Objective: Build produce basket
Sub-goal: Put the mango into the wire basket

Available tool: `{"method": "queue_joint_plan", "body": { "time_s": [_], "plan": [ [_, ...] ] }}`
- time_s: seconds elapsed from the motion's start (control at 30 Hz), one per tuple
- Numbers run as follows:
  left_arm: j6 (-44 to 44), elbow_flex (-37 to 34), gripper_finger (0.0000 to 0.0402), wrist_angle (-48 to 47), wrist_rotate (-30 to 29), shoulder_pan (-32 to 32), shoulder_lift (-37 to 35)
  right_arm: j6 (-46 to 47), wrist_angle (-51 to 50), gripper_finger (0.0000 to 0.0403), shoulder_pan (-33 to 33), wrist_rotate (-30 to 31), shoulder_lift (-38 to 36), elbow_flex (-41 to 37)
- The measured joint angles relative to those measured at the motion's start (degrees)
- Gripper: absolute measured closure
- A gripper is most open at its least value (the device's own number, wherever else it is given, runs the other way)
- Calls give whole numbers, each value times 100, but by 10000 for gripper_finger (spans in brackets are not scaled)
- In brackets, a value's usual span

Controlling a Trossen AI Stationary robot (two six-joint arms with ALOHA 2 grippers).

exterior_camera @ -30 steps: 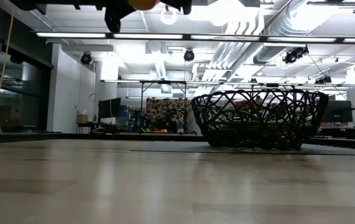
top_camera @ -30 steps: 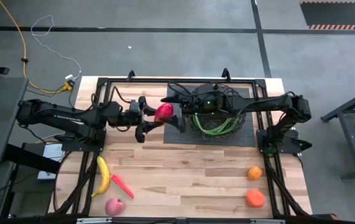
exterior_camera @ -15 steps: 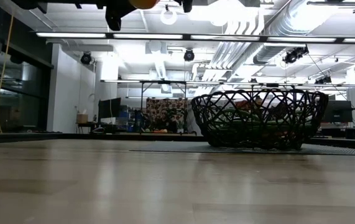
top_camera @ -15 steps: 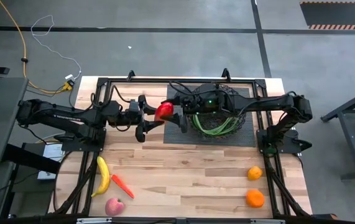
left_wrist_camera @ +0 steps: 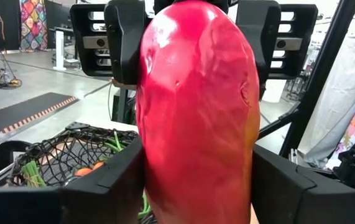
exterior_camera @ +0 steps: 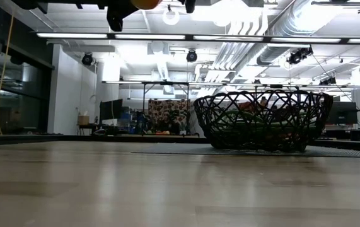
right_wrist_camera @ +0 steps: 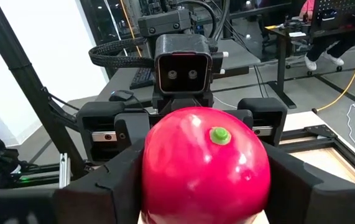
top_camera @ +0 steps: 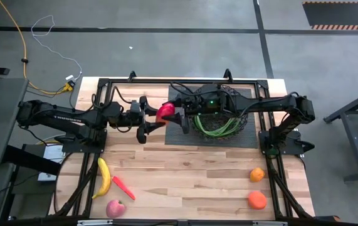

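A red-yellow pepper (top_camera: pixel 165 113) hangs in the air between both grippers, just left of the black wire basket (top_camera: pixel 226 122). The basket stands on a dark mat (top_camera: pixel 247 139) and holds green beans and other produce. My left gripper (top_camera: pixel 155 117) comes from the left and is shut on the pepper. My right gripper (top_camera: pixel 177 113) comes from the right and is shut on it too. The pepper fills the left wrist view (left_wrist_camera: pixel 196 112), and its green stem (right_wrist_camera: pixel 219 135) faces the right wrist camera. In the low view only the pepper's underside (exterior_camera: pixel 145 3) shows at the top edge. My left gripper pinches the pepper's sides (left_wrist_camera: pixel 149 174) between its two fingers (left_wrist_camera: pixel 112 186), at the end away from the stem. The fingers are level and come from the table's left. The pepper lies level, high above the table. My right gripper pinches the pepper's sides near the stem end (right_wrist_camera: pixel 155 180) between its two fingers (right_wrist_camera: pixel 118 180). The fingers are level and come from the table's right, opposite the left gripper. The pepper is clear of the basket and the table.
A banana (top_camera: pixel 103 177), a carrot (top_camera: pixel 123 187) and a pink-red apple (top_camera: pixel 115 208) lie at the near left. Two oranges (top_camera: pixel 257 174) (top_camera: pixel 257 199) lie at the near right. Bare wood lies between them. The basket also shows in the low view (exterior_camera: pixel 265 120).
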Motion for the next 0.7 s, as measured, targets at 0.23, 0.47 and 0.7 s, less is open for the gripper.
{"method": "queue_joint_plan", "body": {
  "time_s": [0.23,0.47,0.7],
  "plan": [
    [-90,0,126,-27,0,0,0,1,-9,170,2,-23,0,1],
    [-375,233,93,-847,2,4,-107,-20,-81,169,4,-22,-43,0],
    [49,1033,83,-2566,26,7,-277,-294,-725,168,-29,50,-311,0]
  ]
}}
